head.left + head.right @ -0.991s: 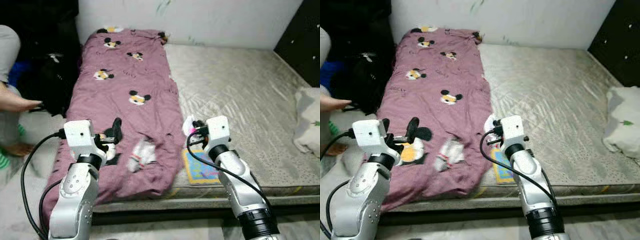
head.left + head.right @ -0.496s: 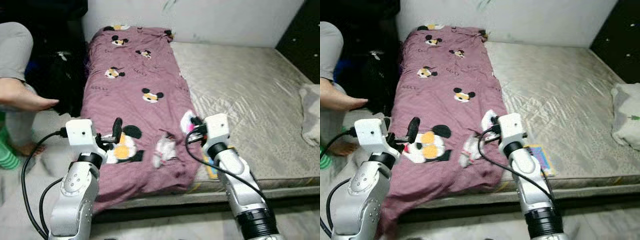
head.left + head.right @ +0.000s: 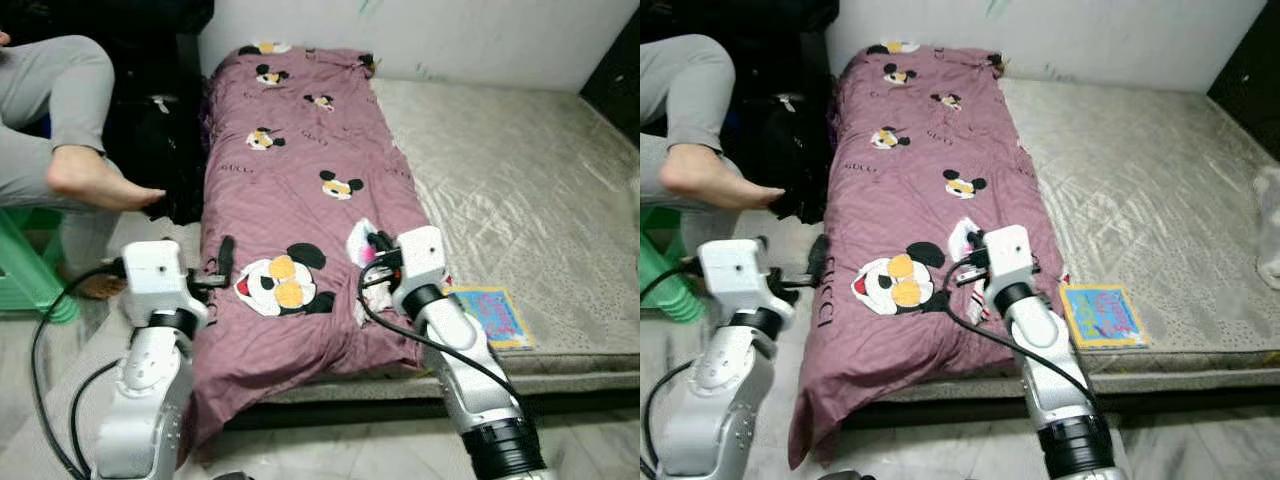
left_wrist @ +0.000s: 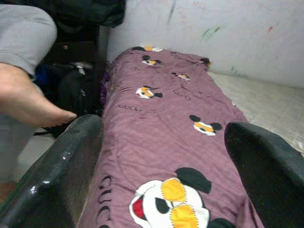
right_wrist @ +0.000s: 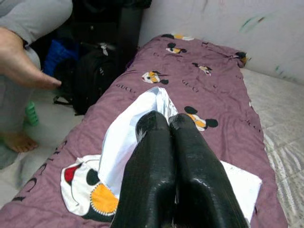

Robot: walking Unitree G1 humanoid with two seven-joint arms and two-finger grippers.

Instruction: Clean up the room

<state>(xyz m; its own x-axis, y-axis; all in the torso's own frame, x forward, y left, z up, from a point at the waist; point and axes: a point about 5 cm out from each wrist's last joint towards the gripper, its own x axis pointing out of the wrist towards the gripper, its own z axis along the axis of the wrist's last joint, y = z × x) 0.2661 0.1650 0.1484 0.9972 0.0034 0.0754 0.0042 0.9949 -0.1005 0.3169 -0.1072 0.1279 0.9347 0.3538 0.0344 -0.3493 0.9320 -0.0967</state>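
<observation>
My right gripper (image 5: 164, 126) pinches a small white cloth over the mauve mouse-print blanket (image 3: 300, 190), near its right edge; limp, light cloth. Left gripper (image 4: 161, 156) gapes empty.

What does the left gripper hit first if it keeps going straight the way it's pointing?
Probably the purple blanket. The left gripper is open and aimed along the blanket's length, low over the big cartoon print. Beyond that lies the white wall, though depth is hard to judge.
</observation>
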